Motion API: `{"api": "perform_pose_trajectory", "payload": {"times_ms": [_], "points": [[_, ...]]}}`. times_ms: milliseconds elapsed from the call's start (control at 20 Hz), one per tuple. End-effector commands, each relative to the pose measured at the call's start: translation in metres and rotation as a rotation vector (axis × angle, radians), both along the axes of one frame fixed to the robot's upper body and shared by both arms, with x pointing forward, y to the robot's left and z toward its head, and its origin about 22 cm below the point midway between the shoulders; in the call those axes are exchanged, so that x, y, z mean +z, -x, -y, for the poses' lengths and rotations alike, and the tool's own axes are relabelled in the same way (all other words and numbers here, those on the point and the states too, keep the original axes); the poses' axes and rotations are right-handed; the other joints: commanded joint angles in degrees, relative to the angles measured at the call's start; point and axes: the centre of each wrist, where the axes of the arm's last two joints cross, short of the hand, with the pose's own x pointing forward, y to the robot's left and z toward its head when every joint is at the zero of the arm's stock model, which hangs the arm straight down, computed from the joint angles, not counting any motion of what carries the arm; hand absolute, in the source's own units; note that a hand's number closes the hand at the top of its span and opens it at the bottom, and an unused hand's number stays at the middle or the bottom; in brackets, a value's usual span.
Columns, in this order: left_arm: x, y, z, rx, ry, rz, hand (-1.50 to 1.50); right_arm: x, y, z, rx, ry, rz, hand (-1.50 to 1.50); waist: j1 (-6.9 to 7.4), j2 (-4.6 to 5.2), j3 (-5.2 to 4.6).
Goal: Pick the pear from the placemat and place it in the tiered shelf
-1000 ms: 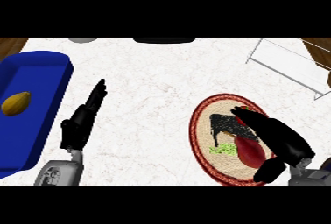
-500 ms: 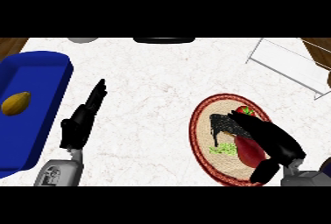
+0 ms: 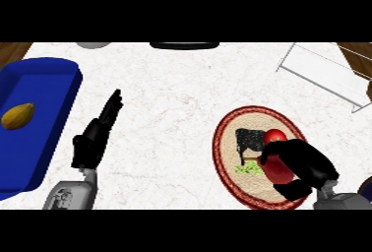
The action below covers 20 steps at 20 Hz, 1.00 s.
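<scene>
Out beyond the straight-fingered, empty left hand point(image 3: 94, 138) lies a blue tray point(image 3: 54, 93) holding a yellowish fruit point(image 3: 18, 115), while the right hand point(image 3: 301, 165) curls around the red pear point(image 3: 276, 152) on the round placemat point(image 3: 232, 147), the white wire shelf point(image 3: 323, 74) well above it.

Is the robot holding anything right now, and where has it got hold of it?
The right hand curls over the red pear on the round placemat, closing on it from the right. The left hand holds nothing.
</scene>
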Motion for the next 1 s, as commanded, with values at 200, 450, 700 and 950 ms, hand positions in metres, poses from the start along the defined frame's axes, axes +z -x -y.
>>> {"api": "perform_pose_trajectory", "payload": {"times_ms": [200, 450, 700, 950], "points": [[0.002, -0.010, -0.016, -0.015, 0.009, 0.003, 0.00, 0.000, 0.006, 0.013, 0.047, -0.038, 0.065, 1.50, -0.19, 0.24, 0.21], [0.001, -0.008, -0.001, -0.019, 0.005, 0.002, 0.00, 0.003, -0.041, -0.027, -0.461, -0.074, 0.085, 1.50, 1.52, 0.69, 0.17], [0.007, -0.011, 0.015, -0.066, 0.008, 0.020, 0.00, 0.030, -0.068, -0.038, -0.920, -0.083, 0.173, 1.50, 3.40, 0.98, 0.14], [0.015, -0.021, 0.017, -0.096, 0.001, 0.030, 0.00, 0.091, -0.103, -0.075, -1.123, -0.338, 0.412, 1.50, 5.55, 1.20, 0.29]]}}
